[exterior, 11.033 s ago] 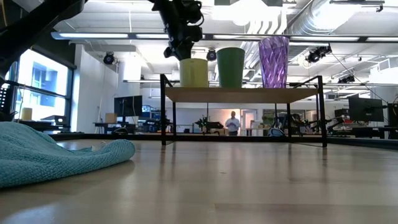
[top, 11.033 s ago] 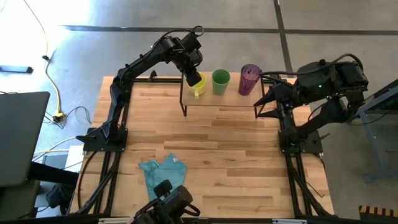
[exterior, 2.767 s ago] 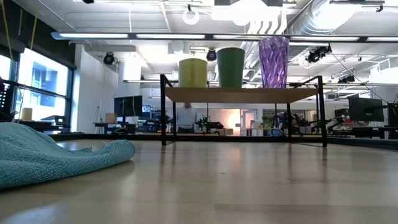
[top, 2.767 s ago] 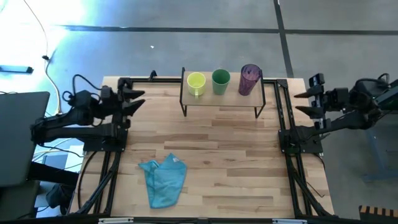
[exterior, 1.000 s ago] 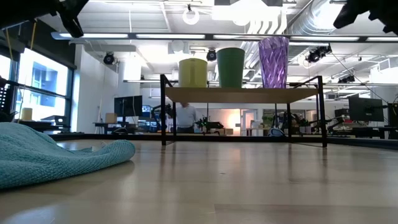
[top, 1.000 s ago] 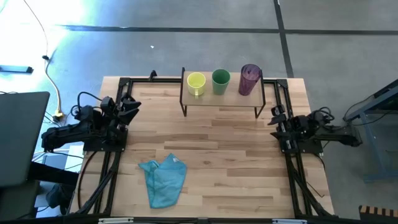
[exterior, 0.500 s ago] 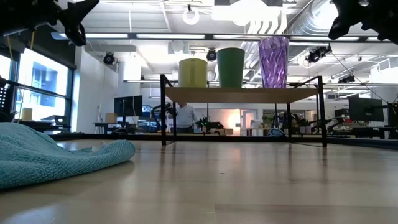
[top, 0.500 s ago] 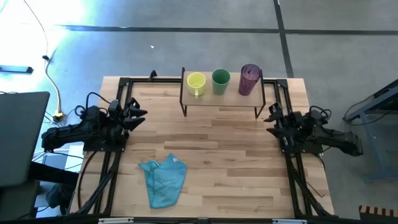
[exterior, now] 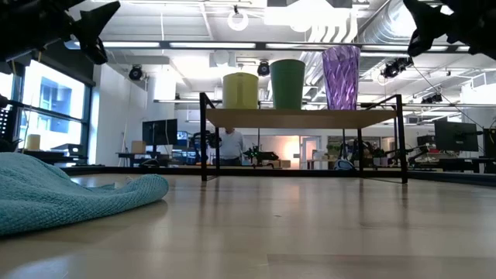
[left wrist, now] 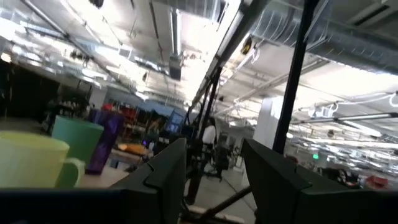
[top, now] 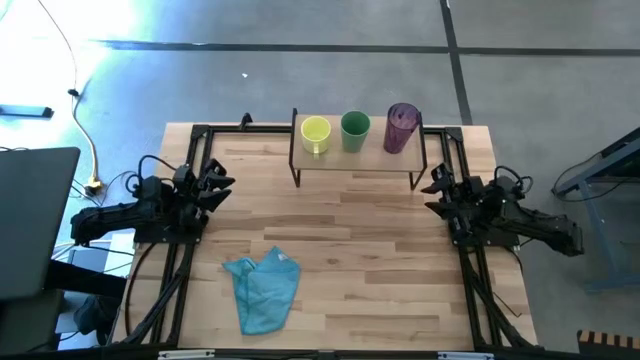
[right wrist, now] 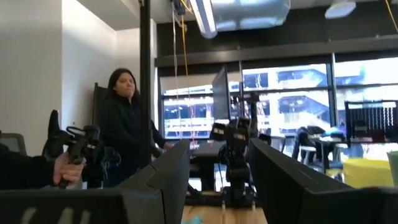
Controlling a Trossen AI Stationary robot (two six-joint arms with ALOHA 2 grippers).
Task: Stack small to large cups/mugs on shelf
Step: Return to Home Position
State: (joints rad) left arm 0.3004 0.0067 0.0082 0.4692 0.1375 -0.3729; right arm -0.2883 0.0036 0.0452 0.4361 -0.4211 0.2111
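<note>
The yellow mug (top: 316,134), the green cup (top: 354,130) and the purple tumbler (top: 402,127) stand in a row, left to right, on the light-wood shelf (top: 355,158) at the table's far side. They also show in the low view: mug (exterior: 241,90), cup (exterior: 287,84), tumbler (exterior: 341,77). My left gripper (top: 220,187) is open and empty at the table's left edge. My right gripper (top: 436,190) is open and empty at the right edge. The left wrist view shows the mug (left wrist: 31,168), cup (left wrist: 77,143) and tumbler (left wrist: 103,140).
A crumpled teal cloth (top: 262,287) lies near the table's front left; it fills the low view's left side (exterior: 70,198). The shelf stands on thin dark legs (exterior: 204,139). A person (right wrist: 127,140) holding a controller is in the room beyond the table.
My left gripper has moved away from the shelf back to the table's left edge. My right gripper has shifted slightly toward the near edge and come down. The cups and the cloth have not moved.
</note>
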